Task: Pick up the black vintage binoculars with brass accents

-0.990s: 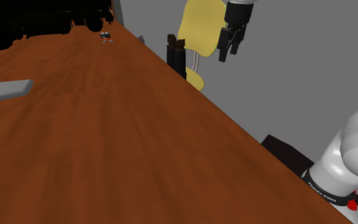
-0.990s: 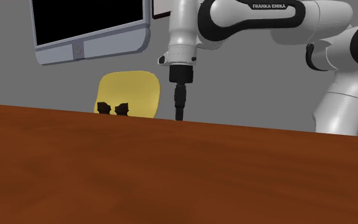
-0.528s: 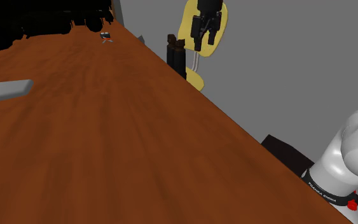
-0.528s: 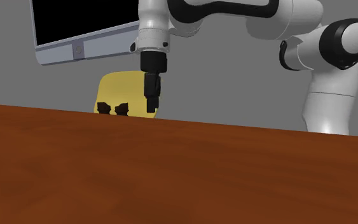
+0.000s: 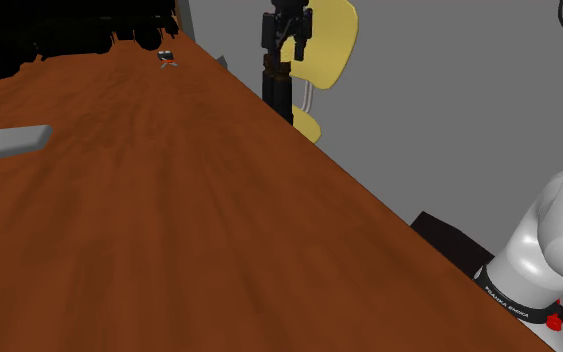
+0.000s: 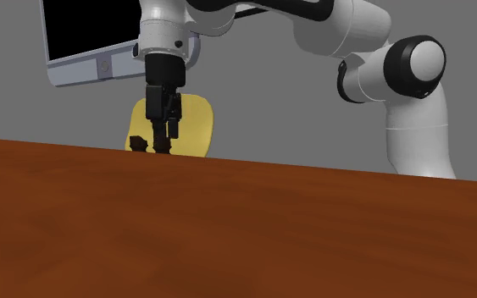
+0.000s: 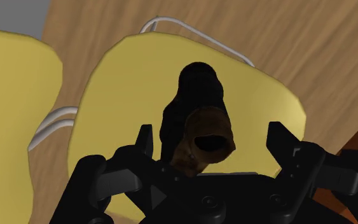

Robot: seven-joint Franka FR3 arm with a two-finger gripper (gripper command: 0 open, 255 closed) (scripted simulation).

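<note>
gripper (image 6: 165,144) moved over binocs (image 7: 199,121) | spread, no contact | yellow chair (image 6: 196,125) just behind | at table (image 6: 228,229) edge

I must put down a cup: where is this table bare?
The wide middle of the table, between the grey slab and the edge by the yellow chair, is bare. Crowded: that edge, where the open gripper hangs over the binoculars.

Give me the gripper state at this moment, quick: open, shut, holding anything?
Gripper: open, holding nothing. Its fingers stand apart to either side of the black binoculars without clasping them.
</note>
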